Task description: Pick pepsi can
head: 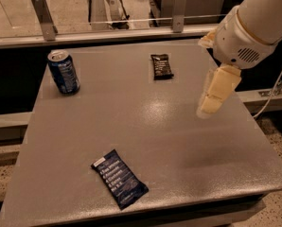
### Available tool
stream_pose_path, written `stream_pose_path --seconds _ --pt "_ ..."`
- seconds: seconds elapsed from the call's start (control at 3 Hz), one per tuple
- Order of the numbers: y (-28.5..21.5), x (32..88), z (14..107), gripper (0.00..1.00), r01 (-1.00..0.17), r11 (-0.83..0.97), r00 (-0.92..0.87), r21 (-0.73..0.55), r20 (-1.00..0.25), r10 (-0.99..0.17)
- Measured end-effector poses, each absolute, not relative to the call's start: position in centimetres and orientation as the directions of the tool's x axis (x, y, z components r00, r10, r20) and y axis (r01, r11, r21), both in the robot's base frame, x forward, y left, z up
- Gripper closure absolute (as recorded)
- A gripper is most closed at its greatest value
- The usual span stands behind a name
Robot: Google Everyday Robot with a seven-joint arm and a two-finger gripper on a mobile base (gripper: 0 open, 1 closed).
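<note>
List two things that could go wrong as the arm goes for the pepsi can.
The pepsi can stands upright near the far left edge of the table; a clumsy approach could tip it or push it off. The gripper hangs over the table's right side, so a low sweep across might drag the black wrapper.

We take this for an office building or lab: glass railing (pixel 108 18) on metal posts (pixel 42 15) at 12 o'clock, speckled floor (pixel 279 206), gray table (pixel 179 174), gripper (pixel 206 109) hanging at 3 o'clock.

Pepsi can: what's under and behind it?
Can stands on the table; its base hides the spot beneath. Behind it runs a ledge. Pincer hovers at right.
</note>
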State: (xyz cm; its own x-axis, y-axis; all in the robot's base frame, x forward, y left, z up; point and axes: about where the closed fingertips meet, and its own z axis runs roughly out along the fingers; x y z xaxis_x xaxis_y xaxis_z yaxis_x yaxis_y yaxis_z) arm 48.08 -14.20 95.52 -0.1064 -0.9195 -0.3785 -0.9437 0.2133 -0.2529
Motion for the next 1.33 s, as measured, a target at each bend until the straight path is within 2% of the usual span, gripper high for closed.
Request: stream_pose_path --seconds 0.67,1.33 --pt "-13.0 49.2 95.6 0.0 -0.939 0.204 -0.079 -0.275 -0.406 -0.911" --pt "-2.2 58.3 92.8 0.0 -0.941 0.202 0.022 -0.271 -0.646 -0.763"
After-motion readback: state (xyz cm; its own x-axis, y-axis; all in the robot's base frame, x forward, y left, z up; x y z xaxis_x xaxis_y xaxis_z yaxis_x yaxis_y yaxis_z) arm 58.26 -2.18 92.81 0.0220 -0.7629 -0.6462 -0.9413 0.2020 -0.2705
